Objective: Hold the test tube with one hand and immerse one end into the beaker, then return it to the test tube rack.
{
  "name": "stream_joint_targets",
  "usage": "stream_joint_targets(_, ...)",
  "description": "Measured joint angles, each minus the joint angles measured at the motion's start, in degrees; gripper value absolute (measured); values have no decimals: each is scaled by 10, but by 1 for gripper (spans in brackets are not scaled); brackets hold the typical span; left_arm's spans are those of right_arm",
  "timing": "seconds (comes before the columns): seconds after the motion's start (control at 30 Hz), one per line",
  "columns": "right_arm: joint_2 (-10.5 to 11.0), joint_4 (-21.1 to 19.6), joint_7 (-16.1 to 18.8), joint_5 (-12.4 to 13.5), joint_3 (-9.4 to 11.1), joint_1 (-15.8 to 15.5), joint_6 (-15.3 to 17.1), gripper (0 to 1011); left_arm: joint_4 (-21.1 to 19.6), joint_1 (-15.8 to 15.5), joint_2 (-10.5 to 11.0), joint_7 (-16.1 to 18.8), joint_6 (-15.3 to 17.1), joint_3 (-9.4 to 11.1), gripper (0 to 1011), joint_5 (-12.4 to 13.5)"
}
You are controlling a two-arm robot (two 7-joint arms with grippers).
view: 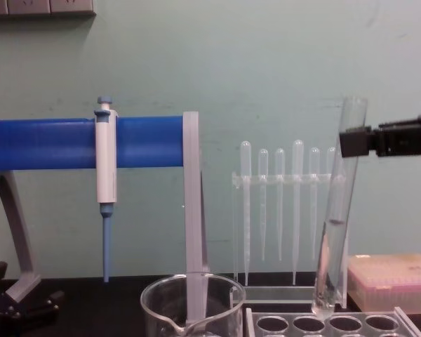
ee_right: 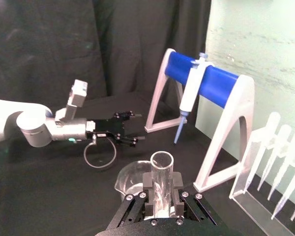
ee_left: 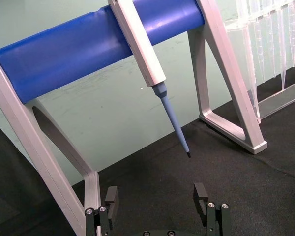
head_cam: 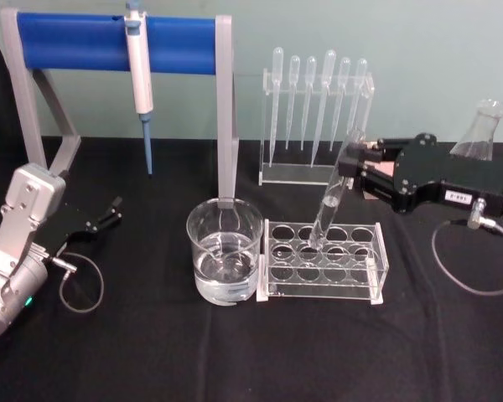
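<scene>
Glass test tube [head_cam: 335, 191] sits tilted in your right gripper [head_cam: 350, 165], clamped near its rim, its rounded end just over the clear rack [head_cam: 323, 259], with the beaker [head_cam: 225, 250] just beside that rack, while your left gripper [head_cam: 109, 212] rests open well apart in front and to the left of the micropipette [head_cam: 140, 79].

Glossy clear glass test tube [head_cam: 334, 194] and beaker [head_cam: 225, 251], matt black, perhaps cloth, table cover [head_cam: 151, 352].

Likely a lab bench: pipettes [head_cam: 318, 100] racked, a micropipette [head_cam: 139, 75] hung, a beaker [head_cam: 225, 251], black cloth.
</scene>
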Motion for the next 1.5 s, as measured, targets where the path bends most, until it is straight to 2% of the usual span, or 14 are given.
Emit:
stream_joint_targets(0.33,-20,29,-3,-18,-11,3,-9,221,0,0,0,0,0,0,1000,0)
stream_joint_targets(0.67,-32,35,-10,-36,-19,1,-9,221,0,0,0,0,0,0,1000,0)
stream_joint_targets(1.17,-43,41,-19,-60,-16,-12,-18,221,0,0,0,0,0,0,1000,0)
stream_joint_targets(1.5,-66,71,-18,-85,-31,-7,-15,221,0,0,0,0,0,0,1000,0)
